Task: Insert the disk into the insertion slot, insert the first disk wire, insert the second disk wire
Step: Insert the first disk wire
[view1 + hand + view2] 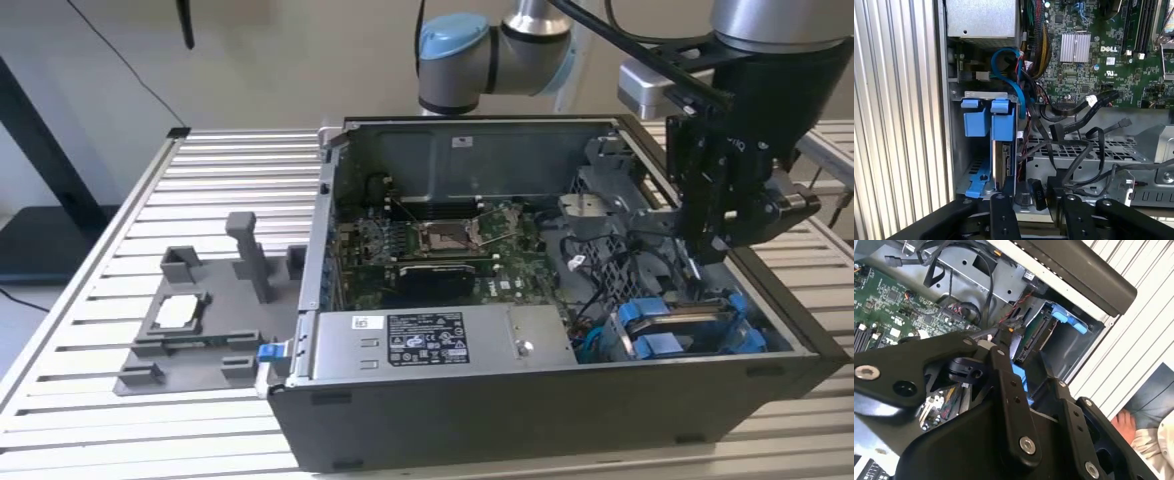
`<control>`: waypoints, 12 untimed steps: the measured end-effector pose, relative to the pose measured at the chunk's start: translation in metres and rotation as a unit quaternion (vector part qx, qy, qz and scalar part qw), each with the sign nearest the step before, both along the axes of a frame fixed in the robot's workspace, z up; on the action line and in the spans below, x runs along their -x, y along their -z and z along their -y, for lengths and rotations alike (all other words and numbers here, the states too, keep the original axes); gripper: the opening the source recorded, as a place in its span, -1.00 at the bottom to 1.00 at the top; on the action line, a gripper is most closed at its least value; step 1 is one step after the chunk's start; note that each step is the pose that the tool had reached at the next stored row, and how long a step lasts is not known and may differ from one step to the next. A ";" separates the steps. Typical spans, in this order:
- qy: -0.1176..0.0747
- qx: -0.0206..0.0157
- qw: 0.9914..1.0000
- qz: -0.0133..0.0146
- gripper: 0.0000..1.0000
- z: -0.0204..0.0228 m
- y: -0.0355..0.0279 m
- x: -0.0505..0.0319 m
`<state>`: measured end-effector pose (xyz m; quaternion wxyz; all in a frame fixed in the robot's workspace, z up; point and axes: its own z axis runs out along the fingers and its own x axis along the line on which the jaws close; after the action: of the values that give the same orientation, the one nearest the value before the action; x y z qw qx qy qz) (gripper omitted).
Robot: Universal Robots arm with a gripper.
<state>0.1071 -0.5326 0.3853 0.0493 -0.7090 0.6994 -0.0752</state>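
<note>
The computer case [534, 420] lies open on a slatted metal table [240, 170]. Its motherboard [441, 245] sits in the middle and a grey labelled power-supply box [427, 340] runs along the near wall. At the near corner on the exterior view's right stands the insertion slot [984, 94]. The disk [1003, 125] is in it, upright on its edge, with the blue tabs of its carrier showing at the mouth of the cage. The gripper [714, 255] hangs inside the case, just on the far side of the slot and above the tangle of cabling. In the first wrist view its two black fingers [1004, 215] stand visibly apart, close to the end of the disk but not clamped on it. A small black plug [1037, 194] sits in the gap between them. It seems to be touched by neither finger, though the angle makes that hard to judge. A blue cable [1016, 90] loops from beside the power-supply box down towards the top of the carrier, and several black wires [1074, 120] trail loose across the perforated metal next to the slot. Well apart, on the exterior view's left of the case, a grey moulded fixture [200, 330] rests on the table.
</note>
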 end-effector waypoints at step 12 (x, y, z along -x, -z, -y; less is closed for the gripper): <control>0.000 0.000 1.000 0.000 -0.62 0.0000 0.0000 0.0000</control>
<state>0.1071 -0.5326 0.3853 0.0490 -0.7091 0.6994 -0.0755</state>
